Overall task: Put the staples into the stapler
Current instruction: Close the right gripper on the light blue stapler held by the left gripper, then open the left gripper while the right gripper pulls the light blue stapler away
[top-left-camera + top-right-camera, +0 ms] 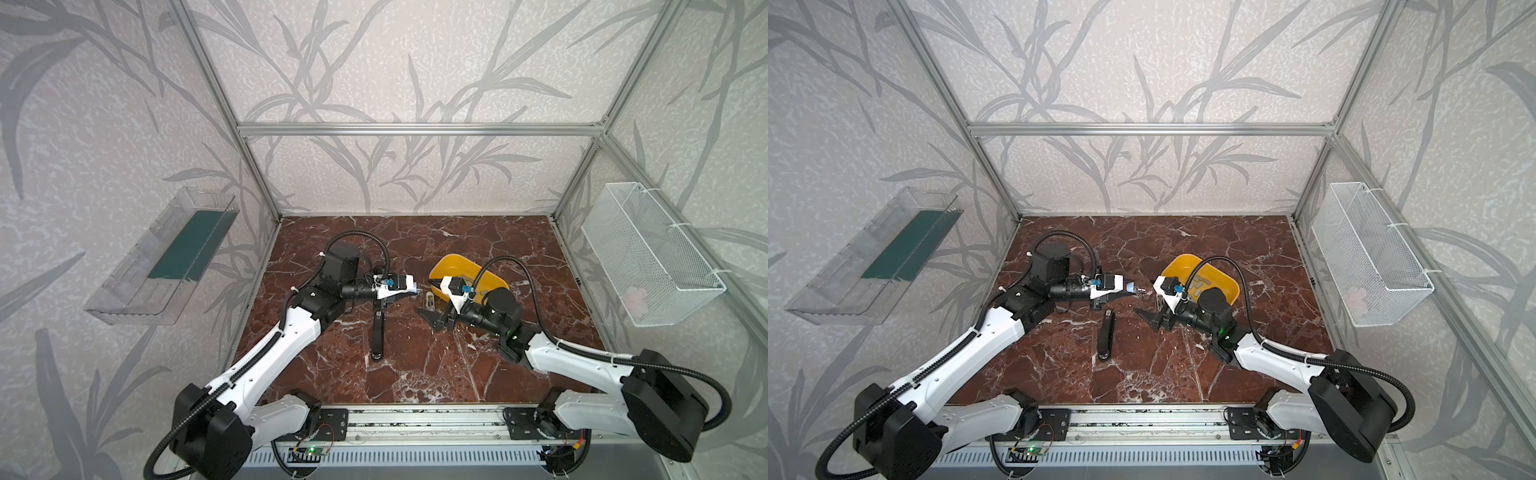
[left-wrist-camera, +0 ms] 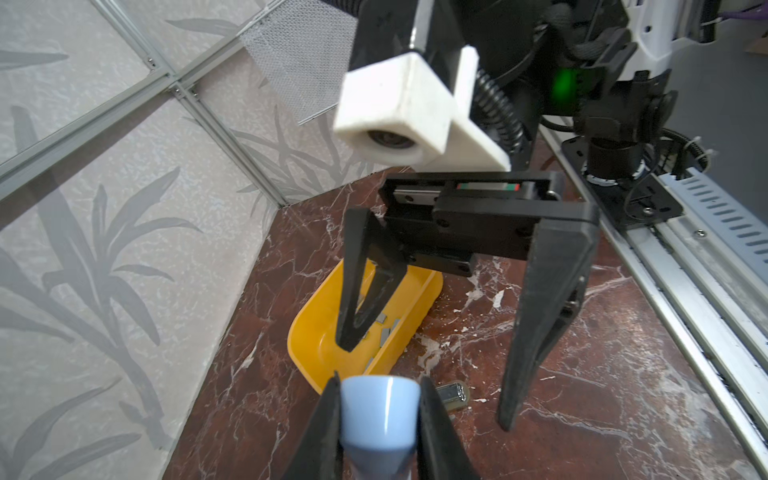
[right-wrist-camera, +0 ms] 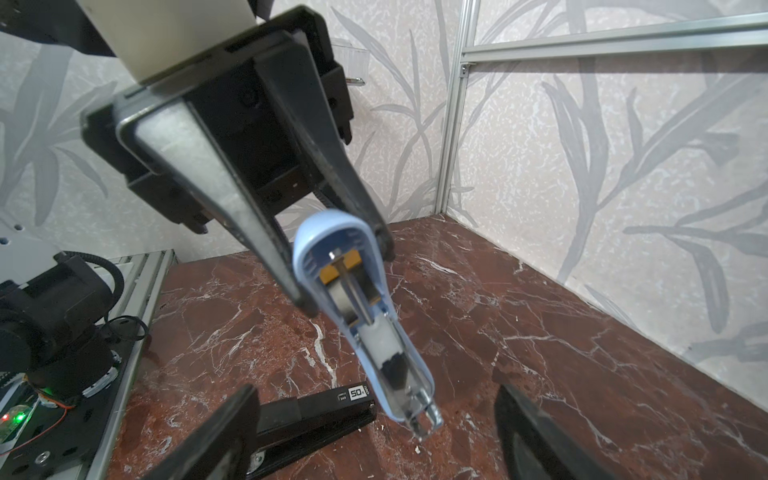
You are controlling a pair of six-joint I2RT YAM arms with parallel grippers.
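Bottom edge of the left wrist view: blue stapler (image 2: 380,415) pinched between the fingers of the left gripper (image 2: 379,384), held clear of the table (image 3: 540,332). In the right wrist view its open side faces the lens, with a metal rail and a yellow piece showing inside the shell and the nose at lower centre. Right gripper (image 1: 431,318) is spread wide with that nose between its fingertips, at the centre of both top views. Staples (image 2: 384,328) lie loose in the yellow tray (image 2: 307,332), mid-frame in the left wrist view. Black stapler (image 3: 316,411) lies flat on the table at lower left of the right wrist view. Judgement: the step in hand is working on the held stapler — close the right fingers on its nose and keep it level. The left grip should stay firm so the rail does not swing.
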